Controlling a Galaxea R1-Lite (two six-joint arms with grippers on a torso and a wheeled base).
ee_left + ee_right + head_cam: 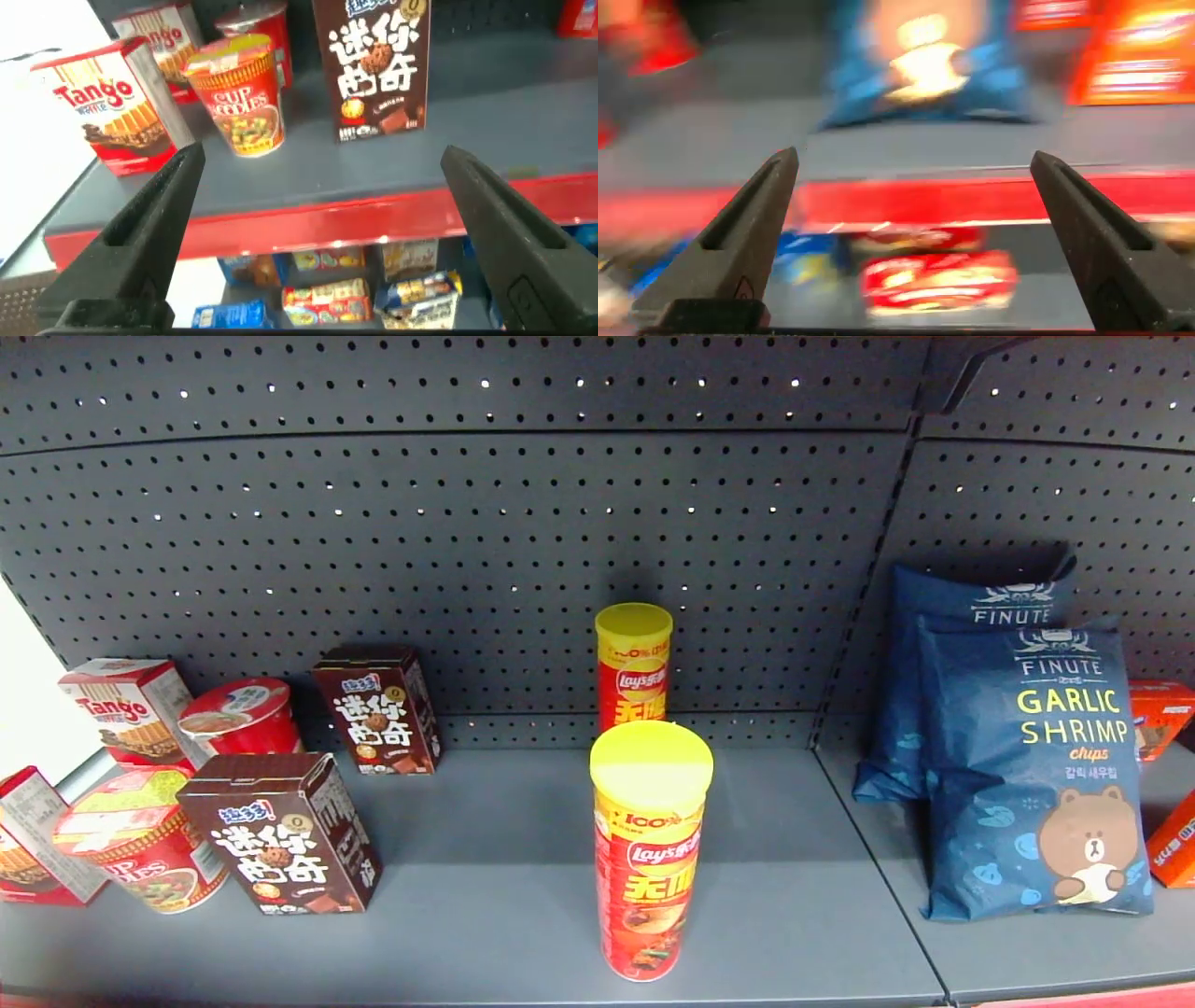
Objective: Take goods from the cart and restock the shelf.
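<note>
Two red chip cans with yellow lids stand mid-shelf in the head view, one near the front and one behind it at the back wall. Left of them stand two brown cookie boxes. My left gripper is open with nothing between its fingers, out in front of the shelf's red front edge, facing a noodle cup and a brown cookie box. My right gripper is open and empty too, in front of the shelf edge, facing a blue chip bag.
Wafer boxes and red noodle cups crowd the shelf's left end. Two blue shrimp-chip bags and orange boxes fill the right section. Bare shelf floor lies around the cans. A lower shelf holds more goods.
</note>
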